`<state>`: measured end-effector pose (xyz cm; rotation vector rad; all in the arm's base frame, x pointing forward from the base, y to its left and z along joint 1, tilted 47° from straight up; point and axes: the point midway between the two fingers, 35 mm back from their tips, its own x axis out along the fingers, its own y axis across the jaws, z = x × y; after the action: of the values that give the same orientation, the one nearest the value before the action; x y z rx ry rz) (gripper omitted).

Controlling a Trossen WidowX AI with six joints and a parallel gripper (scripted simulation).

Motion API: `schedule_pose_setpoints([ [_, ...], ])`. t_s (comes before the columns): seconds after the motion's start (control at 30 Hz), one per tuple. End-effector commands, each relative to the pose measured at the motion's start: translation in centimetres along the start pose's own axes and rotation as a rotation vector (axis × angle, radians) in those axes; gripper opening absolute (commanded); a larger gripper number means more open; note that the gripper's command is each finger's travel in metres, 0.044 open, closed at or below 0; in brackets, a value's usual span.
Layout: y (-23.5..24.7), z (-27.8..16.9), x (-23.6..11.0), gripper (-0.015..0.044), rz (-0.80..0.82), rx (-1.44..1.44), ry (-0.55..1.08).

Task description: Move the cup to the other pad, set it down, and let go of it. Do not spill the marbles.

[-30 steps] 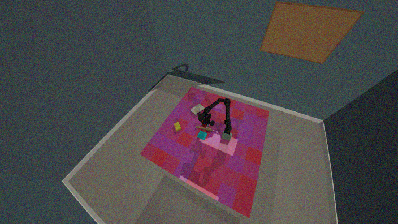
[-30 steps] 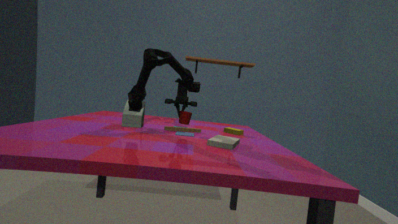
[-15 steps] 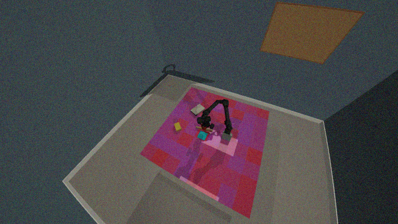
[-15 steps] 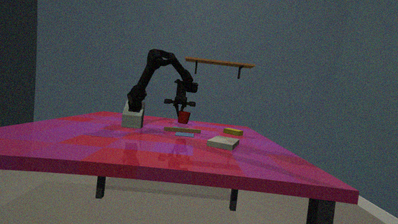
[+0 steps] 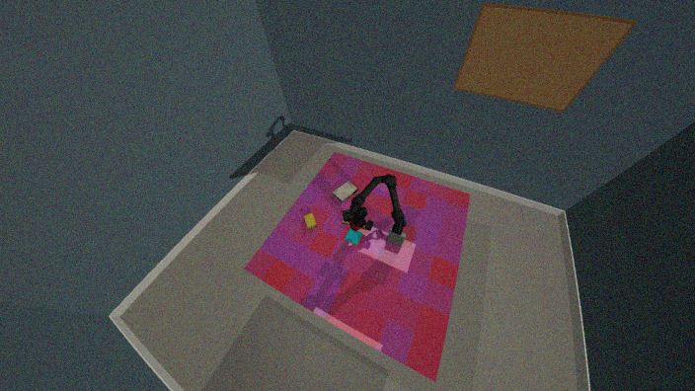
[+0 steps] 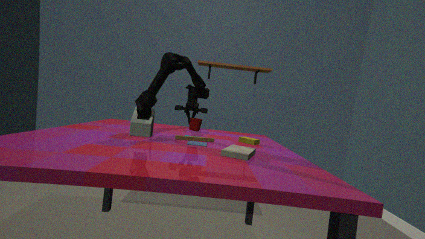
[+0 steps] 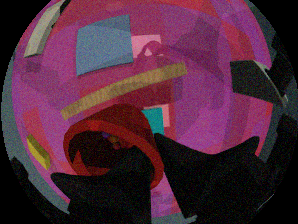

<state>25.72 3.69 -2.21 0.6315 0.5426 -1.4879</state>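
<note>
The red cup [image 6: 195, 124] [image 7: 102, 122] hangs in the air, nearly upright, its base above the table. My gripper [image 6: 191, 119] [image 7: 150, 138] is shut on the cup's wall. Several small marbles [image 7: 115, 142] show inside the cup in the wrist view. The teal pad [image 5: 353, 237] [image 7: 154, 120] lies on one side of a low tan bar, and the blue pad [image 6: 197, 143] [image 7: 104, 46] on the other. In the wrist view the cup overlaps the bar's near edge, beside the teal pad. The blue pad is hidden by the arm in the top view.
The low tan bar [image 6: 194, 139] [image 7: 125, 90] stands between the pads. A yellow block [image 5: 310, 221] [image 6: 249, 140] [image 7: 38, 151] and a pale flat box [image 5: 345, 191] [image 6: 238, 152] [image 7: 44, 30] lie off to the side. The arm's grey base [image 5: 396, 239] [image 6: 141, 128] is on the other side.
</note>
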Motion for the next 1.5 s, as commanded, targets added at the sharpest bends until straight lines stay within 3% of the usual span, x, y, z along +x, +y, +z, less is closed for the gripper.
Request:
schedule_pose_setpoints([
  [0.0,-0.1,-1.1,0.0,0.0,0.0,0.008,0.004],
  [0.57,-0.9,-4.7,-0.1,0.0,0.0,0.008,0.005],
  [1.47,-0.9,-4.8,3.9,0.0,0.0,0.008,0.004],
])
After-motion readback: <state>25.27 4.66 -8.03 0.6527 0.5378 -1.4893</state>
